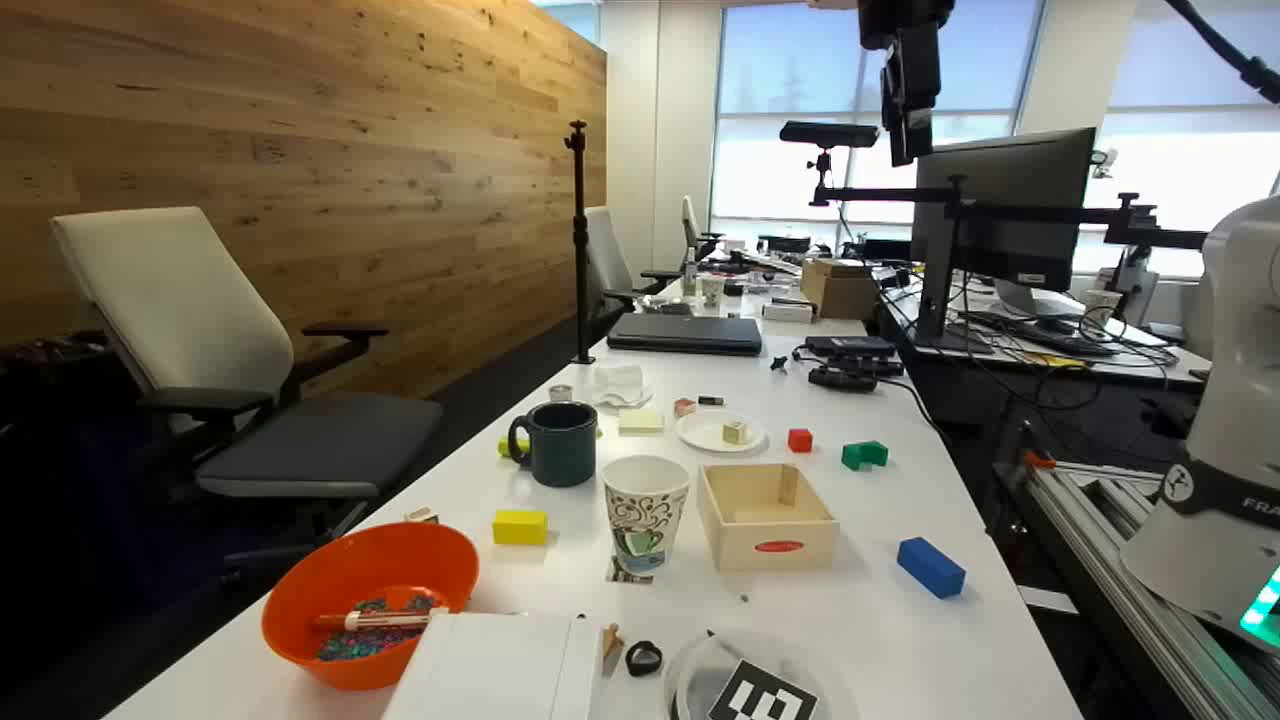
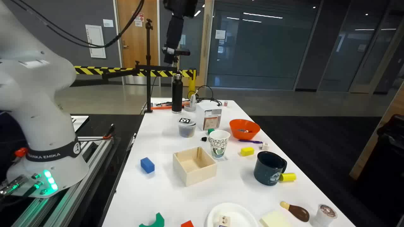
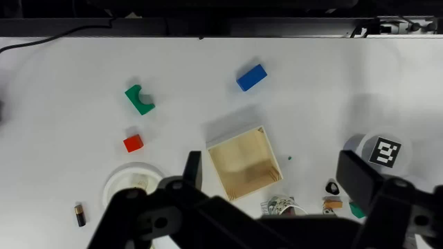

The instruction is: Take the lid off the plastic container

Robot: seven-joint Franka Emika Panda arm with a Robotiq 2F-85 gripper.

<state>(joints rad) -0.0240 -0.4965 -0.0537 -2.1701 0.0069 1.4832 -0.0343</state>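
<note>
Pincer (image 3: 273, 169) spread wide, nothing held. Below it and off to one side, the lid (image 2: 186, 121) sits on the plastic container (image 2: 187, 130). Risk: off-centre descent could knock the container over; gripping too low may lift both.

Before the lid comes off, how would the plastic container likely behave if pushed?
The plastic container would probably slide before tipping, as it stands upright and looks squat. Its round outline suggests it could swivel. Its lower part looks dark, as if filled, so it may have some weight.
</note>
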